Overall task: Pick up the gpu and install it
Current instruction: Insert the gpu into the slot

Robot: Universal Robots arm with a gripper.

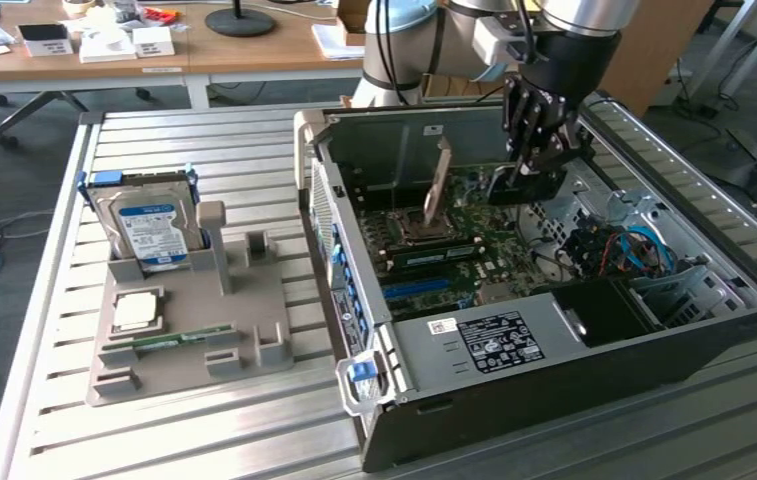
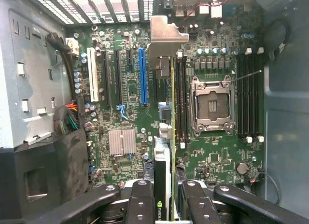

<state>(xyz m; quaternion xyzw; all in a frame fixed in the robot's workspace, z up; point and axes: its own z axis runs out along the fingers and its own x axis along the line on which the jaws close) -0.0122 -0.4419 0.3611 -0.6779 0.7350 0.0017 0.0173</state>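
Note:
My gripper [image 1: 538, 165] hangs inside the open computer case [image 1: 698, 330], shut on the gpu [image 1: 505, 188]. The card is held on edge above the motherboard [image 1: 485, 250], with its metal bracket [image 1: 440, 180] pointing to the exterior view's left. In the wrist view the gpu [image 2: 164, 161] runs away from my gripper [image 2: 166, 204] as a thin edge, between the black fingers [image 2: 142, 200]. Its bracket [image 2: 166, 35] is at the far end. The card hovers between the blue expansion slot [image 2: 143, 77] and the memory slots [image 2: 182, 98], beside the empty CPU socket [image 2: 212, 105].
On the exterior view's left, a grey holder [image 1: 185, 330] carries a blue-labelled hard drive [image 1: 151, 225], a CPU chip [image 1: 135, 310] and a RAM stick [image 1: 178, 338]. Case walls ring the motherboard. A power supply [image 1: 485, 340] and blue cables [image 1: 638, 250] sit inside the case.

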